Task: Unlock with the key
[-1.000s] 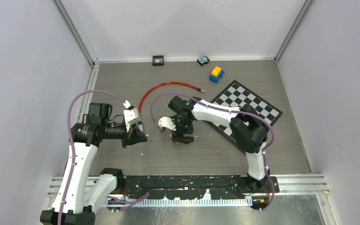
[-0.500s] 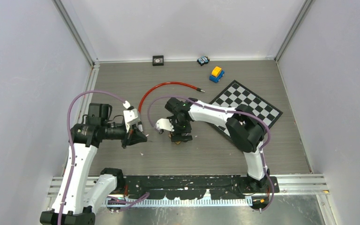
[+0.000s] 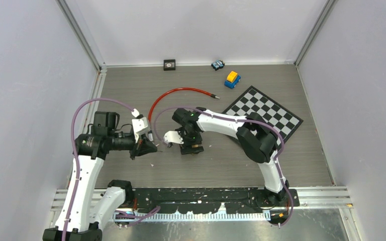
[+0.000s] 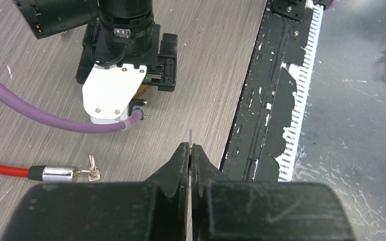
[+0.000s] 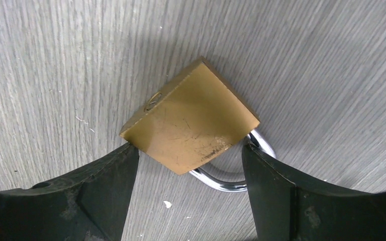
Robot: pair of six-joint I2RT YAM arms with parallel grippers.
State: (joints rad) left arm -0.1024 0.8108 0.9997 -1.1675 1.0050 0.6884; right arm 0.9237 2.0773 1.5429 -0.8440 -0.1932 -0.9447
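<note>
My right gripper [image 5: 188, 150] is open at a brass padlock [image 5: 191, 128] with a steel shackle [image 5: 221, 183]. The padlock lies on the wood floor with its keyhole edge towards the upper left. In the top view this gripper [image 3: 191, 148] is at mid-floor and hides the padlock. My left gripper [image 4: 190, 148] is shut on a thin key [image 4: 190, 134] whose blade tip sticks out past the fingertips. In the top view it [image 3: 153, 147] is just left of the right gripper, and the two are apart. A sliver of brass [image 4: 141, 91] shows under the right gripper in the left wrist view.
A red cable [image 3: 178, 91] curves behind the grippers. Its metal end [image 4: 55, 173] has small spare keys [image 4: 93, 173] beside it. A chessboard [image 3: 264, 113] lies on the right. Two toy cars [image 3: 232, 79] and a black box [image 3: 169, 64] stand at the back. The black base rail [image 3: 206, 196] runs along the near edge.
My right gripper has slid left over the padlock, closer to my left gripper. My left gripper has barely moved and stays shut on the key.
</note>
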